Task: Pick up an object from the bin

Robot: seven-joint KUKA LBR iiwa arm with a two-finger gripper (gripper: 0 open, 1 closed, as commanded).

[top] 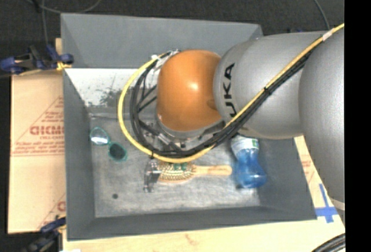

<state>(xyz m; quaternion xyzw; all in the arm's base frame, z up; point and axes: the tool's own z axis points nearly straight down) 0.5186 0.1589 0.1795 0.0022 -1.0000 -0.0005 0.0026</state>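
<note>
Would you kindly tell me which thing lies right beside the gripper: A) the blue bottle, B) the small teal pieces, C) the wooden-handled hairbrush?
C: the gripper is at the head end of the wooden-handled hairbrush; the blue bottle lies farther right, the small teal pieces farther left.

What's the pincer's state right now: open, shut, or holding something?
Pincer: cannot be told; it is down at the bristle end of the tan wooden-handled hairbrush.

At right a blue plastic bottle, at left two teal round pieces
</note>
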